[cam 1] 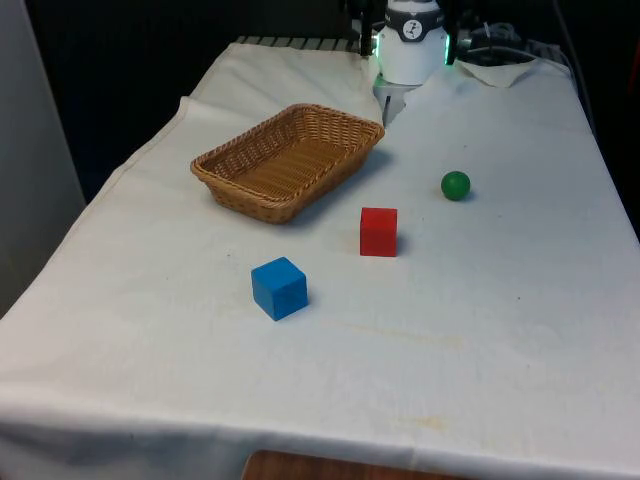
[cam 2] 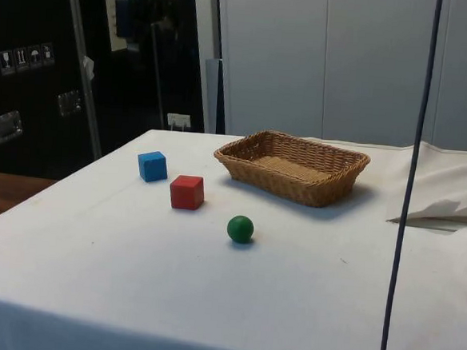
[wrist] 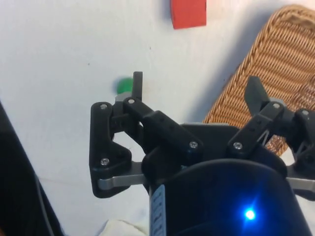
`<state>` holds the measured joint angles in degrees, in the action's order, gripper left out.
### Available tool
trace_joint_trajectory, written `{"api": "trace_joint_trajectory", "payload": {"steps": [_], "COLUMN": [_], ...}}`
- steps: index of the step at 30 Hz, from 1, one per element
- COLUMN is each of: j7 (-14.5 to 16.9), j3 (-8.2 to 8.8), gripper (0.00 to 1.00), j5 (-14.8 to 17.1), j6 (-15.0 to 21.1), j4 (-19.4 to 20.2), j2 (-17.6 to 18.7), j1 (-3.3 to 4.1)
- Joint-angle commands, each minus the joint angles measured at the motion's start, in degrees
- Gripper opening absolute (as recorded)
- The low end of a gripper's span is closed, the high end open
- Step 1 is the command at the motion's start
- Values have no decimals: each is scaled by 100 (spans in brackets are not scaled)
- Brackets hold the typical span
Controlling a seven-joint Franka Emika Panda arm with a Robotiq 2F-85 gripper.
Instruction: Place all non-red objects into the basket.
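Blue cube (cam 1: 279, 288) near red cube (cam 1: 378, 231), green ball (cam 1: 455, 185) apart, basket (cam 1: 222, 166) empty, gripper (wrist: 197, 91) spread wide.

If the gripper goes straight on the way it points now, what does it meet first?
Probably bare white cloth: the open gripper points down between the green ball and the basket's rim. Depth is unclear.

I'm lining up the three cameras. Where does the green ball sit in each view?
Front view: green ball lies at the front view's right, beyond the red cube.
Side view: green ball is nearest the camera, in front of the red cube.
Wrist view: green ball peeks from behind one finger.
Shared landmark: the red cube, between the ball and the wicker basket.
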<state>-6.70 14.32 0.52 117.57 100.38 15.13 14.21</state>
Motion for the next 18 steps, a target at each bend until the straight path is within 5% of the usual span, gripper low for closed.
{"api": "trace_joint_trajectory", "payload": {"steps": [1, 18], "j7": [-46, -235], "j3": [17, 103], "gripper": [100, 100], "j5": [-11, 57], "j6": [86, 636], "j4": [-23, -29], "j2": [74, 561], "j1": [-6, -80]}}
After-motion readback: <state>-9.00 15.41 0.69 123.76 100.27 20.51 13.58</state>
